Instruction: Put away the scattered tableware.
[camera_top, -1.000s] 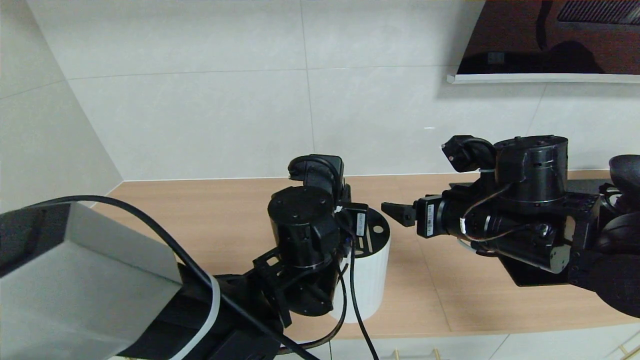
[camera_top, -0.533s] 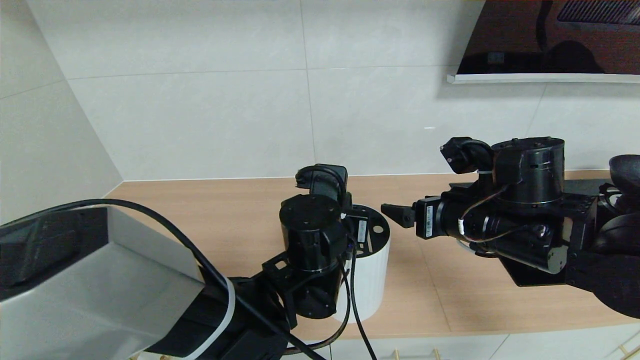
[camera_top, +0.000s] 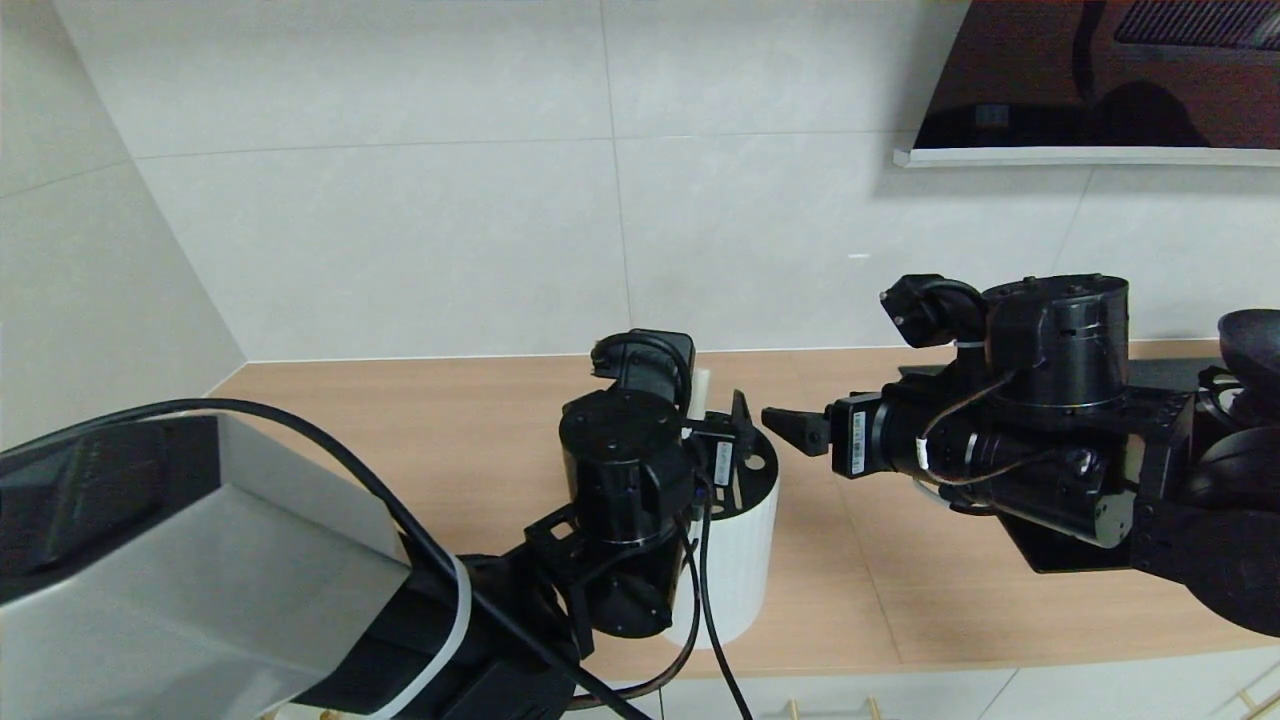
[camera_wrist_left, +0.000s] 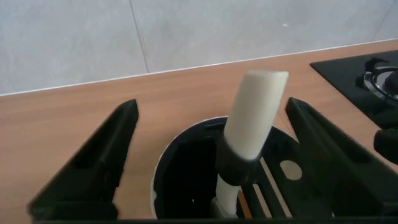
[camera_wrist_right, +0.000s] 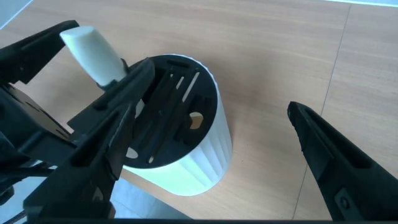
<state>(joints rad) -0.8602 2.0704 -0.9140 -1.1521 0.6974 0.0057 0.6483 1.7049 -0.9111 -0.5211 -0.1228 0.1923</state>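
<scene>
Head view: a black cooktop (camera_top: 1045, 565) lies on the wooden counter (camera_top: 400, 430) to the right, under the right arm, with a dark range hood (camera_top: 1100, 80) on the tiled wall above. The left arm's wrist stands in front of much of the utensil holder (camera_top: 740, 560), which sits near the counter's front edge with bare wood to its left and behind it. The left gripper (camera_top: 715, 430) hangs over the holder's top; the right gripper (camera_top: 785, 420) points at it from just beside, on the right. The holder is a white ribbed cylinder with a black slotted lid, and a white handle (camera_top: 700, 388) sticks up out of it.

Left wrist view: the left gripper (camera_wrist_left: 211, 109) has its fingers spread wide on either side of the holder (camera_wrist_left: 186, 155). The handle (camera_wrist_left: 255, 112), rounded and matte white with a black collar, stands tilted between them, touching neither. The cooktop (camera_wrist_left: 367, 68) lies beyond, near the wall.

Right wrist view: the right gripper (camera_wrist_right: 219, 88) is parted with nothing between its fingers. The holder (camera_wrist_right: 199, 162) lies below, the handle (camera_wrist_right: 93, 53) leaning out of one side. Open wood lies on the holder's far side.
</scene>
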